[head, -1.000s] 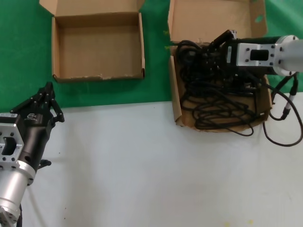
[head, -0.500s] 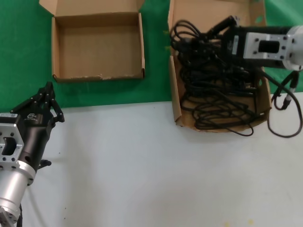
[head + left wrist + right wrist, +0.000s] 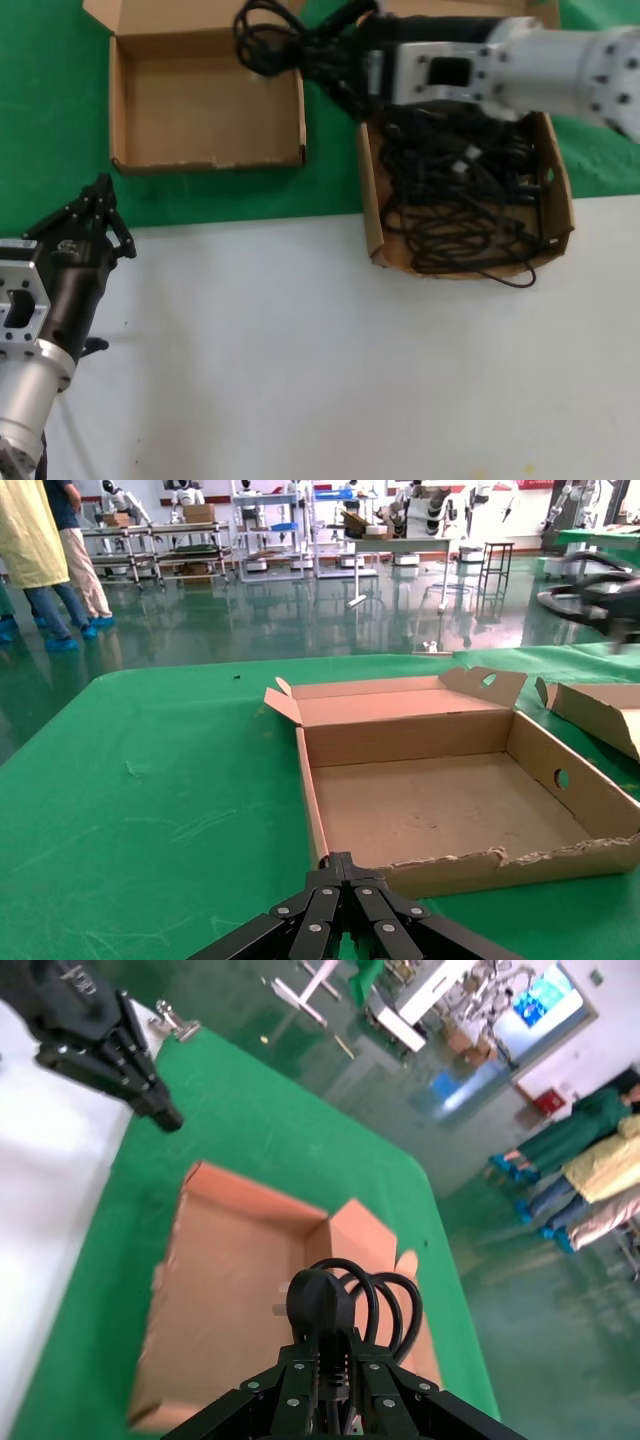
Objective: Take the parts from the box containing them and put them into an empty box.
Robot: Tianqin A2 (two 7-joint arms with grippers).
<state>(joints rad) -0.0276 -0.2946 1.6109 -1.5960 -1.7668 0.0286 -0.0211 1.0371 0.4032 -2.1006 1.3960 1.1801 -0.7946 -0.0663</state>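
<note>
My right gripper (image 3: 328,58) is shut on one of the parts, a looped black power cord (image 3: 266,34). It holds the cord in the air over the right rear corner of the empty box (image 3: 200,100). In the right wrist view the gripper (image 3: 322,1352) clamps just behind the cord's moulded plug (image 3: 318,1303), with the empty box (image 3: 225,1280) underneath. Several more cords (image 3: 455,200) lie tangled in the box containing them (image 3: 371,205), on the right. The left gripper (image 3: 102,205) is parked shut at the near left; its tips (image 3: 348,864) point at the empty box's front wall (image 3: 470,865).
The boxes stand on a green cloth (image 3: 50,120); the white tabletop (image 3: 320,350) lies nearer me. One cord loop (image 3: 505,278) hangs over the bigger box's torn front wall. The bigger box's lid flap (image 3: 600,712) stands right of the empty box. People and racks are far off.
The right gripper has lifted a cord bundle out of the bigger box and carried it left, over the smaller box's corner. The left arm has not moved.
</note>
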